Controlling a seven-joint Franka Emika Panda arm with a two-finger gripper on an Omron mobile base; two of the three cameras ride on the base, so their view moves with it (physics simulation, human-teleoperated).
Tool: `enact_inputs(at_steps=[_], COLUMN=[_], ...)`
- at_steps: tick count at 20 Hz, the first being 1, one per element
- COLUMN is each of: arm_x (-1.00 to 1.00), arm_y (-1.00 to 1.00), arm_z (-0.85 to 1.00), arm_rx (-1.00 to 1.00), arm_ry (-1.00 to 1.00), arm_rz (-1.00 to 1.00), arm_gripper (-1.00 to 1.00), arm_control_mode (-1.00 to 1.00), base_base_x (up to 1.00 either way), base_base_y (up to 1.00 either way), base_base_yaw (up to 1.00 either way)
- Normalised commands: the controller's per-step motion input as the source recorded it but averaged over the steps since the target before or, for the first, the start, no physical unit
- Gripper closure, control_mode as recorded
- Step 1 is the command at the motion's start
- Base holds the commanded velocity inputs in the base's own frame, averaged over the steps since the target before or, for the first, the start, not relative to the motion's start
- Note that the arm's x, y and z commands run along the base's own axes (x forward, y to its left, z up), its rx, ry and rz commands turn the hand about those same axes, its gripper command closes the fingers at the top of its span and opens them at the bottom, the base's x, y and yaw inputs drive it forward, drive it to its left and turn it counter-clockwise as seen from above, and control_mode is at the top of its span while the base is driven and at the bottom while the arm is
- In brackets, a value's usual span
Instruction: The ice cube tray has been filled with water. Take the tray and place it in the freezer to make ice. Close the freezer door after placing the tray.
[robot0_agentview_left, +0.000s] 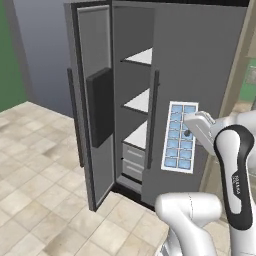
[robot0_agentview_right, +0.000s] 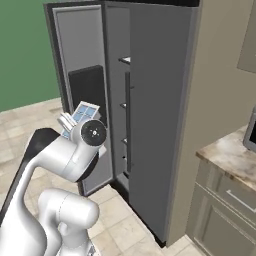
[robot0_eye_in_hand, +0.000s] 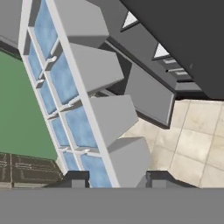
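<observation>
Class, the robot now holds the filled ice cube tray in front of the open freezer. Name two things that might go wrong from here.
1. The ice cube tray is held on edge in the hand, not flat, so water could spill out.
2. The freezer opening is narrow, between the open freezer door and the shut wider door; the long tray may catch on a shelf edge.

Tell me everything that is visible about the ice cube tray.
The ice cube tray is a flat white rectangle with a two-wide grid of light-blue cells. It stands nearly on end in the air, held by the hand near its middle, in front of the fridge's closed wider door. The hand view shows its grey cell undersides. The freezer beside it is open.
</observation>
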Motion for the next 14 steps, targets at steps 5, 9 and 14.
enact_inputs(at_steps=[5, 9, 14], arm_x=[0.00, 0.00, 0.00], arm_y=[0.00, 0.00, 0.00], arm_z=[0.00, 0.00, 0.00], arm_rx=[0.00, 0.00, 0.00], arm_ry=[0.00, 0.00, 0.00], arm_rz=[0.00, 0.00, 0.00], arm_gripper=[1.00, 1.00, 1.00], arm_control_mode=[1.00, 1.00, 1.00], base_base_x=[0.55, 0.59, 0.57], base_base_y=[0.18, 0.15, 0.13], base_base_yaw=[-0.19, -0.17, -0.17])
